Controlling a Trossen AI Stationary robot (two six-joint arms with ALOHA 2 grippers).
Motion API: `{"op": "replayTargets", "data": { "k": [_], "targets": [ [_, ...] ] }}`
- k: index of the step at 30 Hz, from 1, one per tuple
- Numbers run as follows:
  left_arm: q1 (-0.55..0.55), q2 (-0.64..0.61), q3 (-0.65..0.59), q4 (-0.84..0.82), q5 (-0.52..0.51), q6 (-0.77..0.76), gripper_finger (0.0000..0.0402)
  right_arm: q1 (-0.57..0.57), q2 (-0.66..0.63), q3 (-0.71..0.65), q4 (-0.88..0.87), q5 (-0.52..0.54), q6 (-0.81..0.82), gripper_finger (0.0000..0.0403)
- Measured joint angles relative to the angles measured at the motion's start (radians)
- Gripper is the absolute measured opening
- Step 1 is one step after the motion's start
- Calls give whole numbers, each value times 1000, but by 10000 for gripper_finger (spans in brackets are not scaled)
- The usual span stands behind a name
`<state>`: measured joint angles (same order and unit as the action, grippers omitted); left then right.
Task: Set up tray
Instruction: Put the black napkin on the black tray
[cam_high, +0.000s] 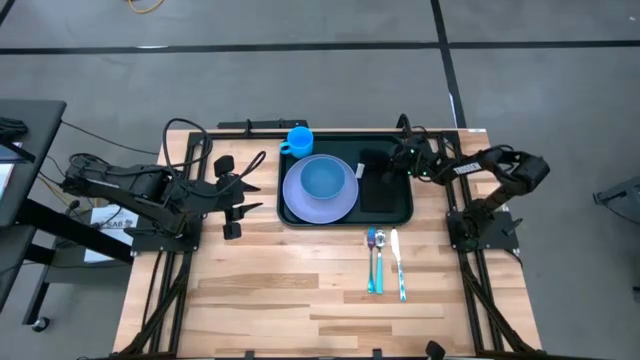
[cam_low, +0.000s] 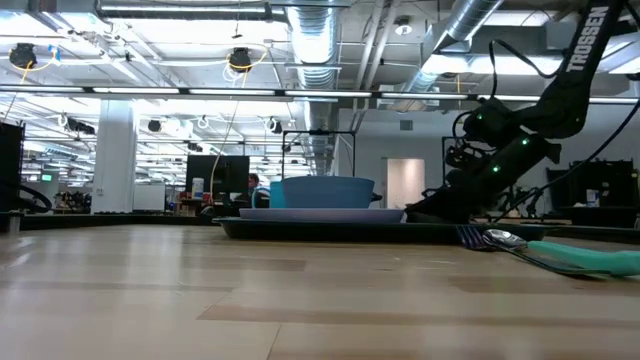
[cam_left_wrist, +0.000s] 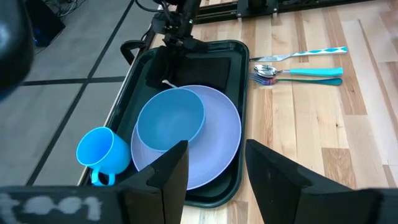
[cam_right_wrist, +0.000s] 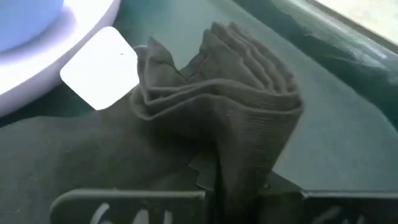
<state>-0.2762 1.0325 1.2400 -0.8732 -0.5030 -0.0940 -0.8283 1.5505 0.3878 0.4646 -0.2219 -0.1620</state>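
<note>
Right pincer (cam_right_wrist: 217, 186) clamped on bunched dark cloth (cam_right_wrist: 230, 124) in tray (cam_high: 400, 212); fingertips buried in folds. Left pincer (cam_left_wrist: 214, 168) apart beside tray.

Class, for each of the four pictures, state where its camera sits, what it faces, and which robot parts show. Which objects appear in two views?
High: overhead, looking down; both arms, tray.
Low: table height, level across; right arm over tray.
Left wrist: past its own open jaws at plate, bowl, cup.
Right wrist: on the arm, close on dark cloth, shut jaws gripping it.
Shared: high and left wrist both show the cutlery.
</note>
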Motion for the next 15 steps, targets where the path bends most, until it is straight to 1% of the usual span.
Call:
{"op": "replayTargets", "data": {
  "k": [4, 8, 15],
  "targets": [
    [0, 0, 0, 0, 0, 0, 148, -15, -14, 2, 2, 34, 39, 3],
    [0, 0, 0, 0, 0, -1, 148, -36, -18, 2, -6, 34, 64, 14],
    [0, 0, 0, 0, 0, -7, 148, -35, -20, 2, -25, -48, 21, 35]
  ]
}}
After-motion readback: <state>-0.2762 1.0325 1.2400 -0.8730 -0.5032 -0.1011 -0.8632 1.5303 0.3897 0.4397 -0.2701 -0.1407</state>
